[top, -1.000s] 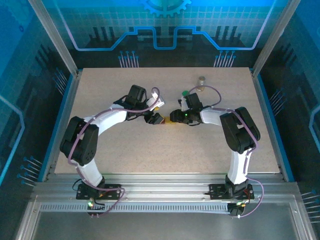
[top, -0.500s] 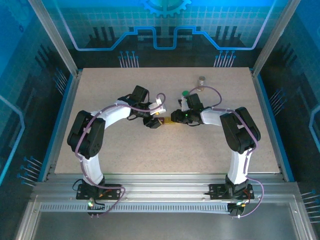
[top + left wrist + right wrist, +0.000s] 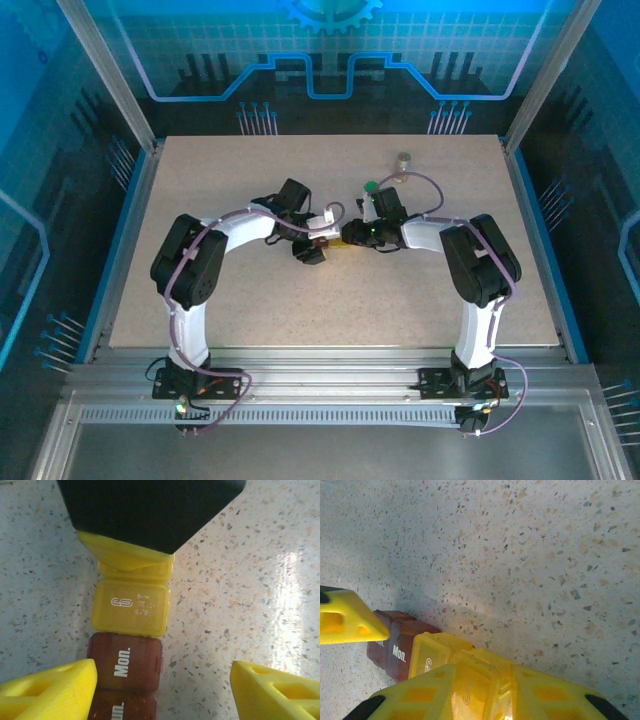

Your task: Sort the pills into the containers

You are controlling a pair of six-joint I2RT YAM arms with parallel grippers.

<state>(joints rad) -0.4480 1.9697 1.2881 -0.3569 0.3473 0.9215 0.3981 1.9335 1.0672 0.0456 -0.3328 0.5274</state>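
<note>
At tabletop (image 3: 350, 300) centre: right gripper (image 3: 480, 700) clamped on yellow container (image 3: 470, 680); left gripper (image 3: 162, 680) apart around red-brown container (image 3: 125, 660). We judge the step: pulling these apart; next, left must close squarely.

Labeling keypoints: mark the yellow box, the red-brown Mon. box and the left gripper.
yellow box (image 3: 131, 607), left wrist view, middle of its lid.
red-brown box (image 3: 125, 661), left wrist view, lid at the Mon. print.
left gripper (image 3: 162, 672), left wrist view, midway between its fingertips.
</note>
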